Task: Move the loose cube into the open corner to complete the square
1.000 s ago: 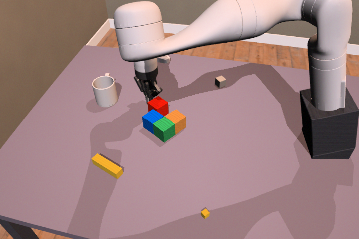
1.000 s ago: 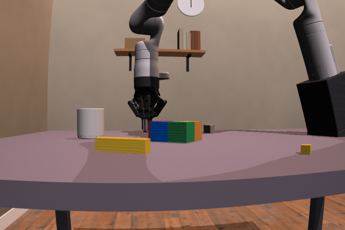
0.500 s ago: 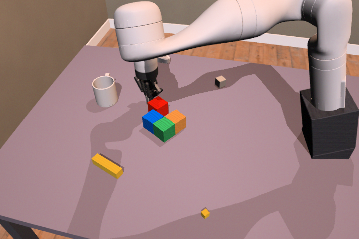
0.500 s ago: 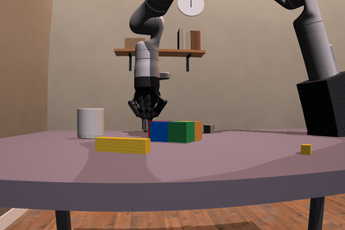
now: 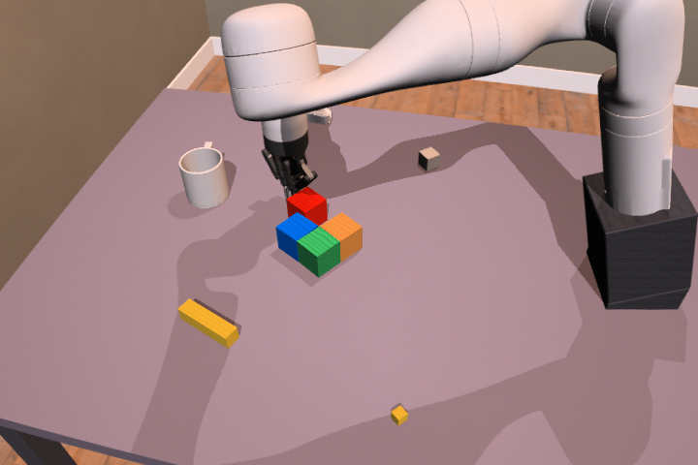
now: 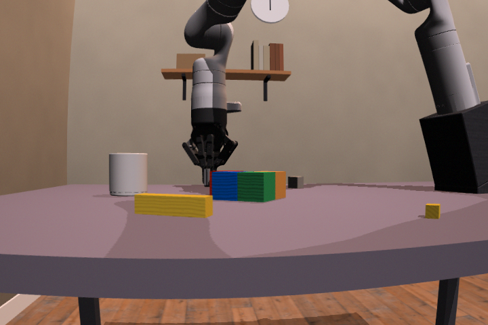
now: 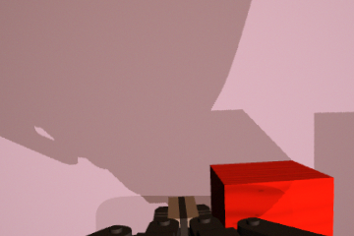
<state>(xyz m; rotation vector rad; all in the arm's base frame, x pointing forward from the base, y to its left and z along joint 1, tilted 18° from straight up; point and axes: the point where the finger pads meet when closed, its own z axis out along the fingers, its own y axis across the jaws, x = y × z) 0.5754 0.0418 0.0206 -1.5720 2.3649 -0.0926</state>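
The loose red cube (image 5: 306,202) (image 7: 278,206) stands on the table behind the blue cube (image 5: 289,241) (image 6: 224,186) and the orange cube (image 5: 350,241) (image 6: 280,185). The green cube (image 5: 318,255) (image 6: 252,187) touches both of these, forming an L with them. In the top view the red cube sits back from the L's inner corner; its lower faces are partly hidden. In the exterior view only a thin red strip shows. My gripper (image 5: 288,193) (image 6: 207,178) (image 7: 182,213) is shut and empty, pointing down low beside the red cube's left side. Whether it touches the cube is unclear.
A white mug (image 5: 205,177) (image 6: 127,174) stands left of the gripper. A yellow bar (image 5: 206,323) (image 6: 171,204) lies front left. A small yellow cube (image 5: 398,415) (image 6: 432,210) is near the front, and a small grey-beige cube (image 5: 428,159) (image 6: 295,181) behind right.
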